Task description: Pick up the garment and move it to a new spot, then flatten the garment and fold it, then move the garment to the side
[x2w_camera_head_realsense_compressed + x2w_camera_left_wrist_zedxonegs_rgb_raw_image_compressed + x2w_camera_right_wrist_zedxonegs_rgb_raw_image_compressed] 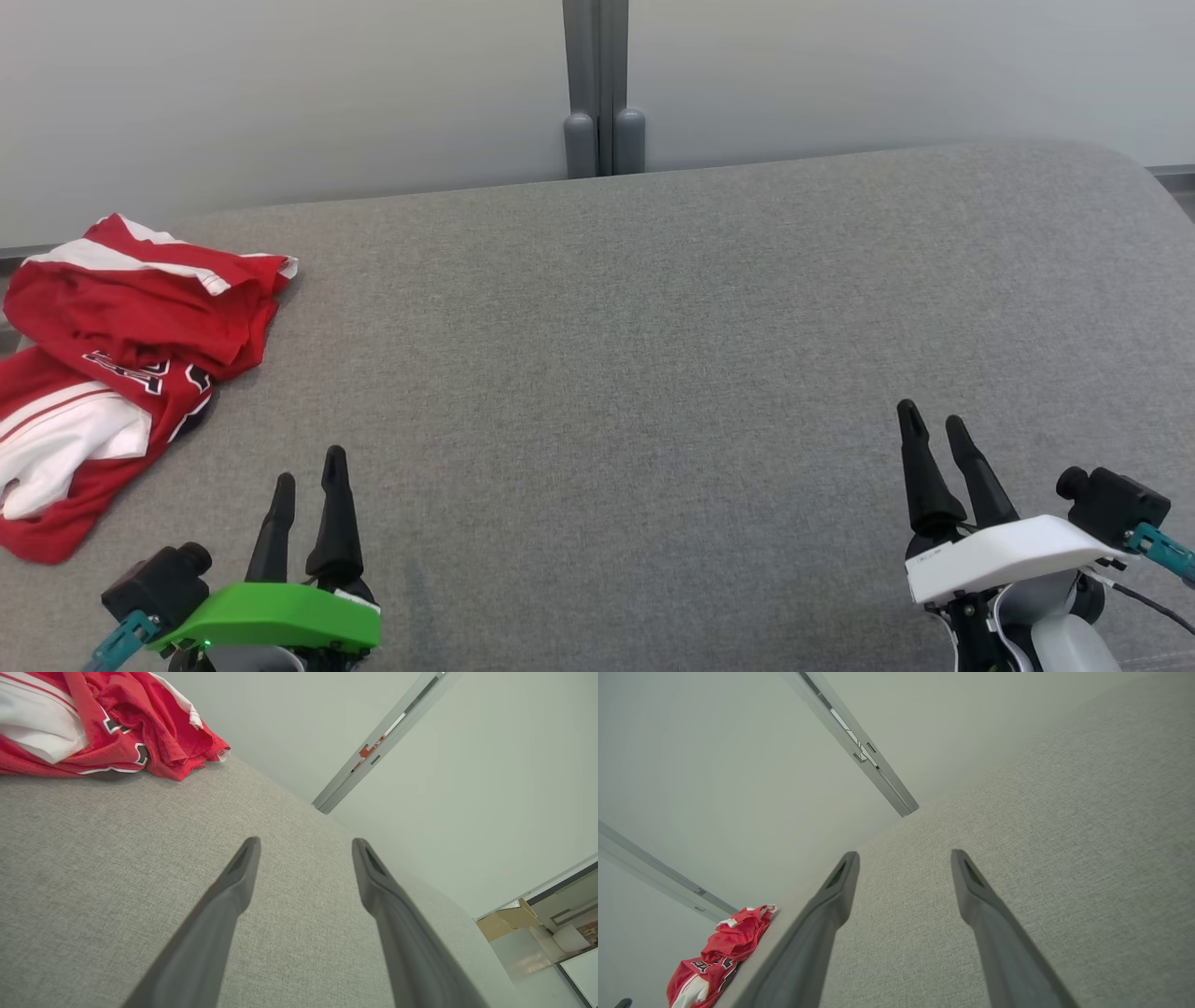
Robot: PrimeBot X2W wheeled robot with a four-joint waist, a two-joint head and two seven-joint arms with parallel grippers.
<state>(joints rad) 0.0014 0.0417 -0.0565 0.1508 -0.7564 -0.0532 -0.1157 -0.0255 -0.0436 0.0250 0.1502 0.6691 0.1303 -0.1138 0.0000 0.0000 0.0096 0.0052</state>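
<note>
Red-and-white jersey (112,317) lay crumpled at far-left edge of grey fabric table (607,355). Left hand (310,464) open, empty, near it; right hand (932,420) open, empty, well apart. Risk: a single-layer pinch could drag the jersey off that edge

Looks like a lab or office test room, not a home. A plain pale partition wall (280,93) runs straight ahead of the left gripper (308,467) and the right gripper (932,415), its panels joined by a grey metal post (602,84). Under both grippers is a big grey fabric-covered table (653,327) with a rounded far corner. Well beyond the left gripper, off its right finger, stand cardboard boxes (511,917) in a bare, pale room.
</note>
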